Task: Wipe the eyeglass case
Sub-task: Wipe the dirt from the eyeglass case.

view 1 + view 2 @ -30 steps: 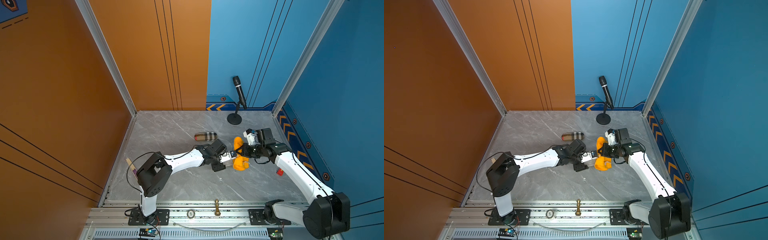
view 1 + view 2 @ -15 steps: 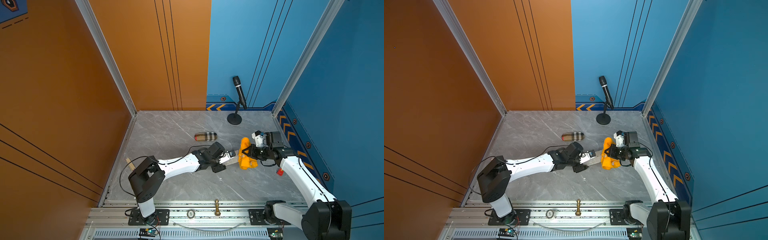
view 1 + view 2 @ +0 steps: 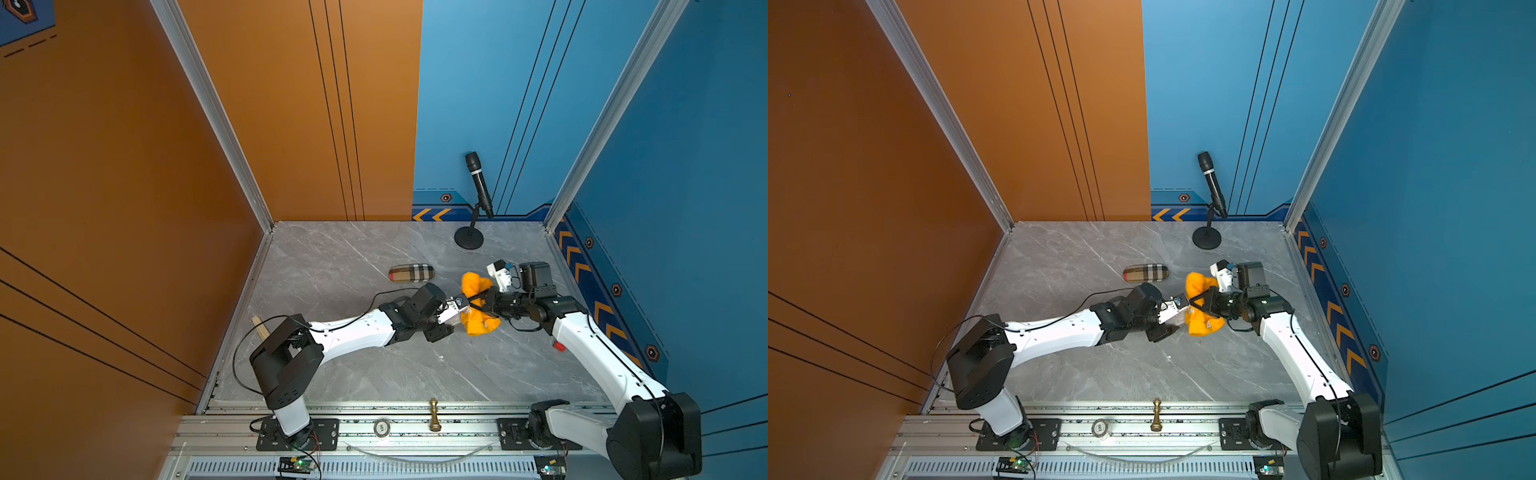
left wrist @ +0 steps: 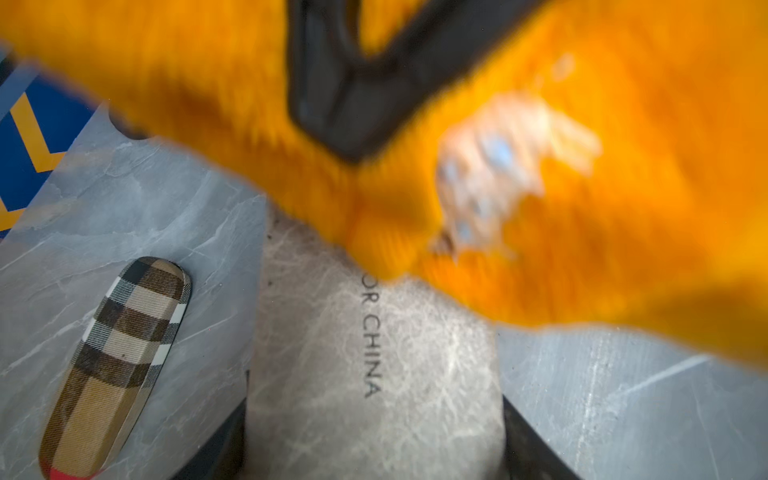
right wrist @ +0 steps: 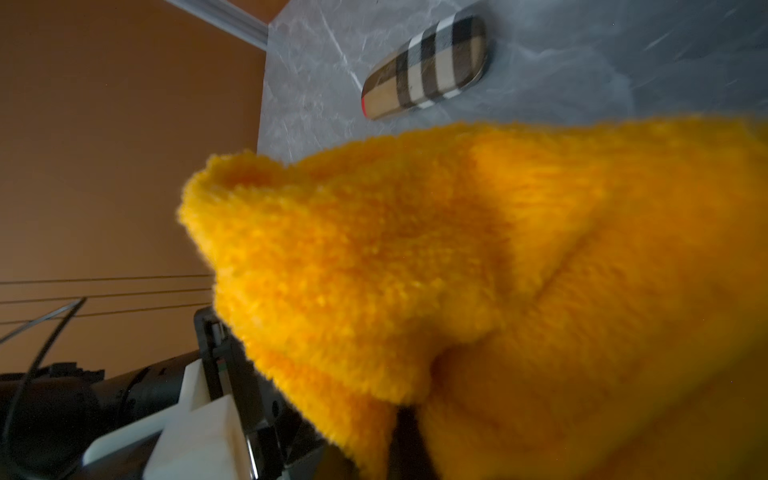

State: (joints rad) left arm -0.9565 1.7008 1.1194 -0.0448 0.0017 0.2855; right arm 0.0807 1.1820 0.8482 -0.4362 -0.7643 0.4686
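In both top views the two arms meet just right of the middle of the frame, above the marble bench. The left gripper is clamped on a grey eyeglass case. In the left wrist view its black fingers press against either side of the case, which carries dark lettering ending in "CHINA". The case is held off the bench. Its far end is buried under the orange cloth, so in the top views little of it shows.

The right gripper is closed tight on that fluffy orange cloth, pinching it near the middle. One fold stands up above the fingers and the rest hangs below, against the case. In the left wrist view a black finger of the right gripper shows blurred at the top of the frame, sunk into the cloth.

A plaid case lies flat on the bench just above and left of the grippers, apart from both. In the right wrist view it sits at the upper middle, beyond the cloth.

A microphone on a round stand is at the back, and a small chess piece stands on the front rail.
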